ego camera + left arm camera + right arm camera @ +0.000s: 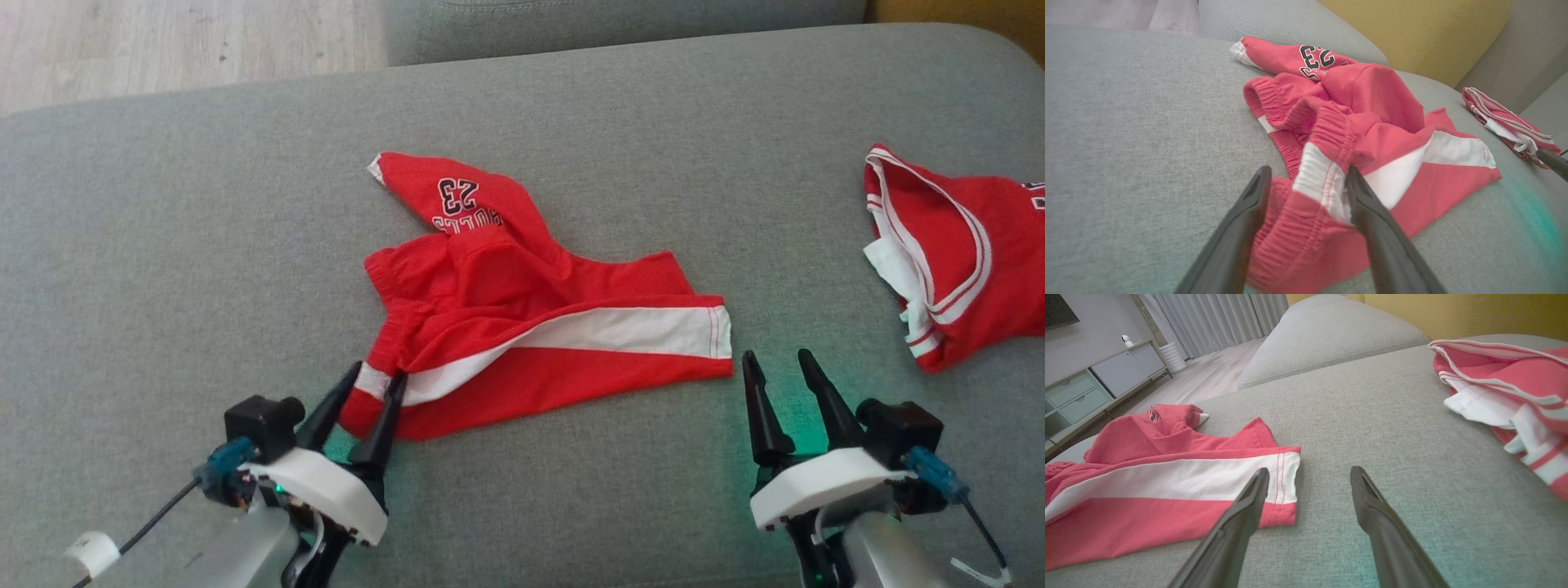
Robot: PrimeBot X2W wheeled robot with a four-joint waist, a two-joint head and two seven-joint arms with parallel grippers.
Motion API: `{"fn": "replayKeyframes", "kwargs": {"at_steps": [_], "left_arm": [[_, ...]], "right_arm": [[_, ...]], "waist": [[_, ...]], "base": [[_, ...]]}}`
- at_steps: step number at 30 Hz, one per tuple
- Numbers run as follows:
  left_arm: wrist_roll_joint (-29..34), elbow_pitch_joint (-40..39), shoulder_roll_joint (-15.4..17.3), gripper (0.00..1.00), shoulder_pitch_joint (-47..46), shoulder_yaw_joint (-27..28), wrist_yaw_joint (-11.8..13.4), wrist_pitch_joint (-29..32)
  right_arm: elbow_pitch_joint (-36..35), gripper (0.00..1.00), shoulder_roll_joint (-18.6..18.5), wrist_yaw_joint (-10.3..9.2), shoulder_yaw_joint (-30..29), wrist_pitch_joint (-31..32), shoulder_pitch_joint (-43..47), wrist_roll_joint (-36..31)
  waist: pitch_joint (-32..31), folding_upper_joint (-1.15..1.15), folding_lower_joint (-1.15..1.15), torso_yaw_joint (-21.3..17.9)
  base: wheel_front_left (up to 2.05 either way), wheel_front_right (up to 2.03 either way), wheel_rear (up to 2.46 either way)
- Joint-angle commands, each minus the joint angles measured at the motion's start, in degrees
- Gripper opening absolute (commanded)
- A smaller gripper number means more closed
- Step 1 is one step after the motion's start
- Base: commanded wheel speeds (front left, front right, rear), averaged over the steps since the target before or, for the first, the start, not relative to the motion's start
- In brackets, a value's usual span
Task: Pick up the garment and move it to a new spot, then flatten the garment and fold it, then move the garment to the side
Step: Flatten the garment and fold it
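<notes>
On grey sofa [163,245]: crumpled red shorts [522,327]; left jaws wide at waistband [1331,128].

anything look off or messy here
The red shorts lie crumpled: one leg is twisted back, its 23 print upside down in the head view, waistband bunched at the left gripper. A second red garment sits rumpled at the right.

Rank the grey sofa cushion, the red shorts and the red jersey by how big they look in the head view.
1. grey sofa cushion, largest
2. red shorts
3. red jersey, smallest as seen, but the picture's edge cuts it off, so its full size is unsure
</notes>
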Motion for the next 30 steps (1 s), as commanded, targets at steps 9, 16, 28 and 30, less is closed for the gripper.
{"fn": "replayKeyframes", "kwargs": {"at_steps": [9, 16, 28, 30], "left_arm": [[-0.07, -3.11, 2.35, 0.00, -3.99, 3.18, 0.09, -0.55], [2.80, -6.66, 0.83, 0.00, -0.79, 7.50, 0.09, -0.55], [4.14, -6.06, -1.39, 0.00, -0.35, 6.98, 0.09, -0.55], [4.10, -6.01, -1.59, 0.00, -0.60, 6.86, 0.09, -0.55]], "right_arm": [[-1.40, 1.00, -0.03, -0.04, 1.01, -0.22, -2.14, 0.35], [-0.17, 1.00, -0.03, -0.04, 2.29, -0.22, -3.06, 2.36], [11.65, 1.00, -0.03, -0.04, 6.63, -0.22, -11.85, 7.15], [14.13, 1.00, -0.03, -0.04, 7.54, -0.22, -13.14, 7.98]], "waist": [[0.75, 0.00, 0.00, 1.15], [1.11, 0.00, 0.00, 2.44], [2.55, 0.00, 0.00, 3.80], [2.78, 0.00, 0.00, 4.03]], "base": [[0.00, 0.00, 0.00], [0.00, 0.00, 0.00], [0.00, 0.00, 0.00], [0.00, 0.00, 0.00]]}}
